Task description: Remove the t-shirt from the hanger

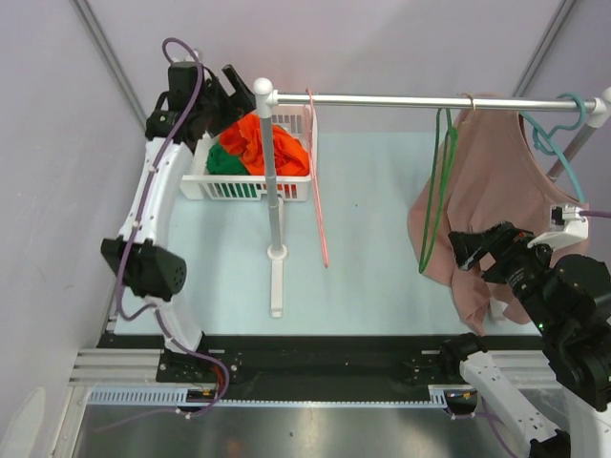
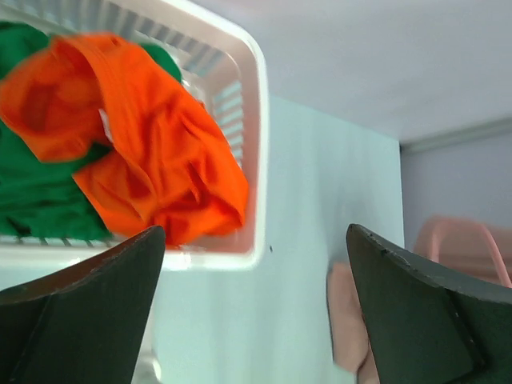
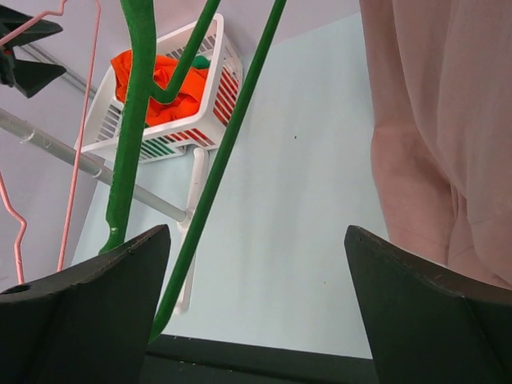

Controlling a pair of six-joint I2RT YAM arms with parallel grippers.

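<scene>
Orange shirt (image 1: 267,143) in basket (image 1: 243,190), table's (image 1: 372,229) far-left corner; left gripper (image 1: 239,93) apart above. Pink t-shirt (image 1: 487,181) not yet off teal hanger (image 1: 565,122), rail's (image 1: 401,99) right end; right gripper (image 1: 466,251) apart beside it.

Dusty-pink t-shirt (image 1: 487,181) still on teal hanger (image 1: 573,96), hanging from rail (image 1: 382,99) at right end, fabric slack.

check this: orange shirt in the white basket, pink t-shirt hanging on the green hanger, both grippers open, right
One thing is wrong: the pink t-shirt hangs on the teal hanger, not the green hanger, which hangs bare beside it, as the top view shows. The orange shirt is in the white basket, and the left gripper and right gripper are open.
</scene>
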